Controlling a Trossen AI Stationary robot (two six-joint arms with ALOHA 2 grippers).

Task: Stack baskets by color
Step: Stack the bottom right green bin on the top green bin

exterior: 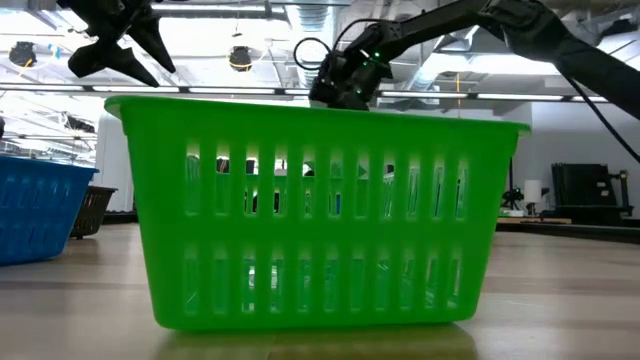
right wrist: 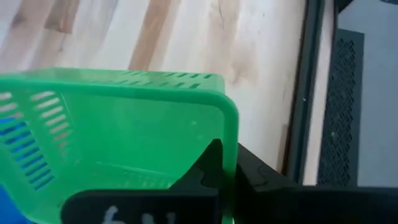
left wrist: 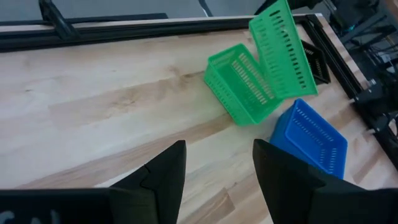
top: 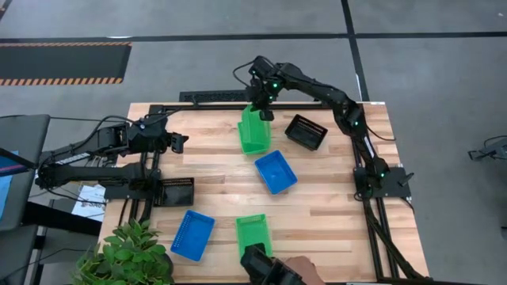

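**Q:** Looking down at the worktop [top: 214, 170], what is your right claw [top: 264, 113] doing?

**A:** Your right claw sits near the far edge, clamped on the rim of a tilted green basket [top: 255, 127]. That basket leans into a second green one [left wrist: 239, 84] lying on the wood beneath it.

**Q:** And your left claw [top: 179, 142]?

**A:** It hovers over the left side, fingers apart and gripping nothing, well apart from the green pair.

**Q:** Where are your other baskets?

**A:** A blue basket [top: 276, 172] lies just beside the green pair, toward the middle. A black basket [top: 306, 131] sits to the right of the pair, near the far right corner. Another black one [top: 174, 191] lies by the left arm's base. Along the near edge you have a blue basket [top: 192, 234] and a green basket [top: 253, 235], side by side but apart.
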